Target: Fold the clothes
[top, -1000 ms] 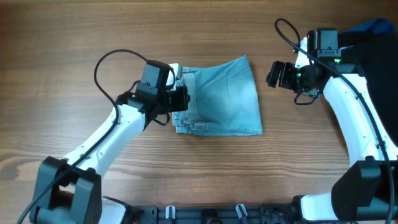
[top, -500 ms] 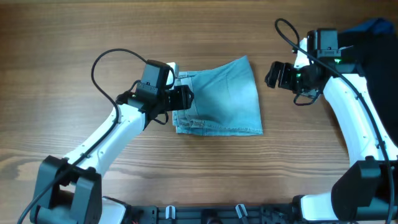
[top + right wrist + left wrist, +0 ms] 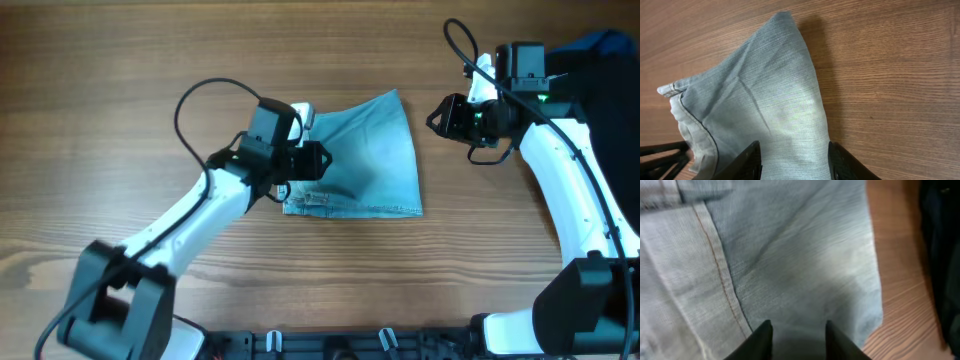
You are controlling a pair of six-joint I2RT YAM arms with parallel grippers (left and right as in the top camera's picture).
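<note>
Denim clothes point(image 3: 365, 155) look nearly folded; my left end effector point(image 3: 320, 160) and right end effector point(image 3: 437, 117) gape empty, one corner untidy.

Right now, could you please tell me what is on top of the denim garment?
Only the left pincer, open, over the denim garment's left part; the cloth beneath it is hidden.

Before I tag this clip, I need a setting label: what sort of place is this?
Probably a robotics test bench: a wood-grain tabletop, a white-and-black left robot arm and matching right robot arm, and one light blue denim garment laid out.
</note>
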